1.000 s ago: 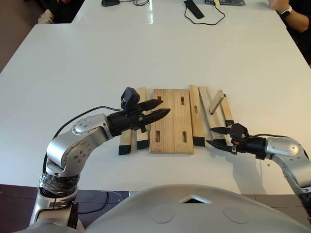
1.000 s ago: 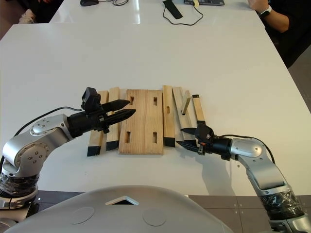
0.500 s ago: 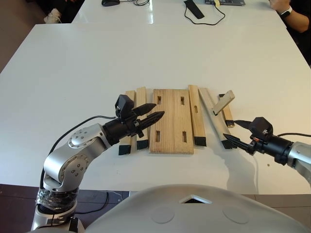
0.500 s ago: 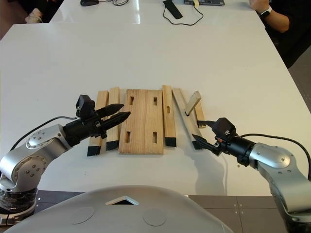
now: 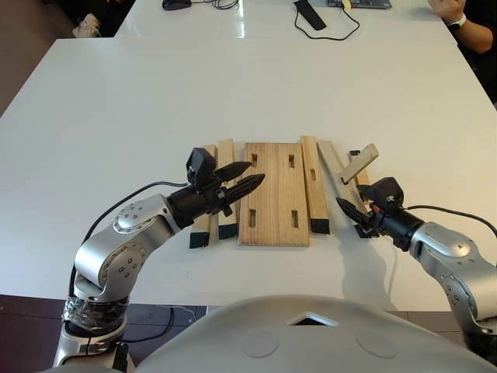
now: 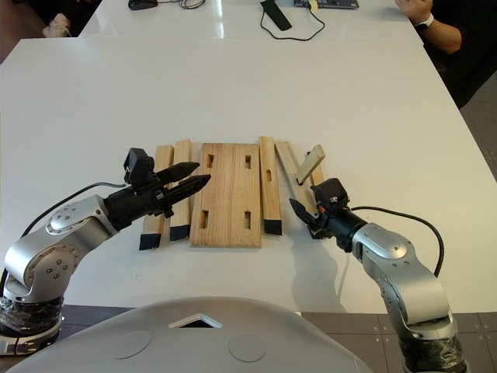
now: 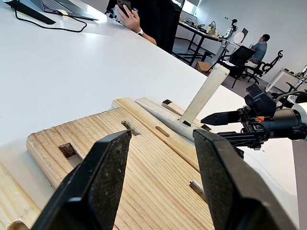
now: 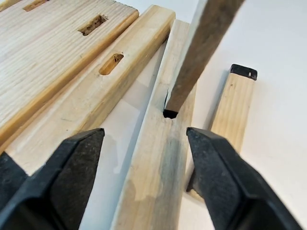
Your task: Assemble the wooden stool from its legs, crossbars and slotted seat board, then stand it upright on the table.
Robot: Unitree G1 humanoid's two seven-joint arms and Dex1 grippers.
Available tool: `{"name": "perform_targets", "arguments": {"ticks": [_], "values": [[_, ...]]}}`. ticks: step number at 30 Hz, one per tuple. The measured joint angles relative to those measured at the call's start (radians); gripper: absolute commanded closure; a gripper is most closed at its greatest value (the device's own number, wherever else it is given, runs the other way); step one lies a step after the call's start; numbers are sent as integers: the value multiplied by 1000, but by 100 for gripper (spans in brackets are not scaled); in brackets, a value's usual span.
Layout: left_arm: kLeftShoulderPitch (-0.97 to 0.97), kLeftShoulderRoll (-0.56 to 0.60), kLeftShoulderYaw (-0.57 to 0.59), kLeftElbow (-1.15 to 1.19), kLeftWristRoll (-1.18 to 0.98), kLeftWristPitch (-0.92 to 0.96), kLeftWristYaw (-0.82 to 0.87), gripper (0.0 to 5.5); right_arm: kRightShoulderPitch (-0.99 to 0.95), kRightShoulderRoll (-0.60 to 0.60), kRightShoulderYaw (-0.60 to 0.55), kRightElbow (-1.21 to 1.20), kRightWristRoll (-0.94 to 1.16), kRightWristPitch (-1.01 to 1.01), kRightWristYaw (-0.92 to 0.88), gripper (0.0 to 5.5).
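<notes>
The slotted seat board [image 5: 272, 194] lies flat mid-table. Two legs [image 5: 215, 194] lie along its left side and a slotted leg [image 5: 312, 186] along its right. Further right, a crossbar [image 5: 360, 162] stands tilted in a slot of another leg [image 5: 335, 172], and one more crossbar [image 8: 233, 98] lies beside it. My left gripper [image 5: 253, 174] is open, hovering over the board's left edge. My right gripper [image 5: 351, 217] is open at the near end of the leg holding the crossbar [image 8: 201, 43], its fingers [image 8: 79, 165] on either side of that leg [image 8: 160, 158].
The white table [image 5: 116, 101] has free room to the left, right and behind the parts. On the far table lie a black flat object with a cable [image 5: 311, 15] and a mouse [image 5: 176, 4]. A person's hand [image 5: 449, 8] shows at the far right corner.
My right gripper swung out to the right, then came back left to the leg's near end. The leg and its crossbar shifted slightly right. The left gripper hardly moved.
</notes>
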Motion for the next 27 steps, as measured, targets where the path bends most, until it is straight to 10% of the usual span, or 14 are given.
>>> {"name": "perform_targets", "arguments": {"ticks": [18, 27], "values": [[-6, 1, 0, 5, 0, 14, -3, 311, 4, 6, 38, 105, -52, -67, 35, 234], [3, 0, 0, 2, 1, 14, 4, 311, 13, -20, 22, 118, -64, -60, 41, 344]]}}
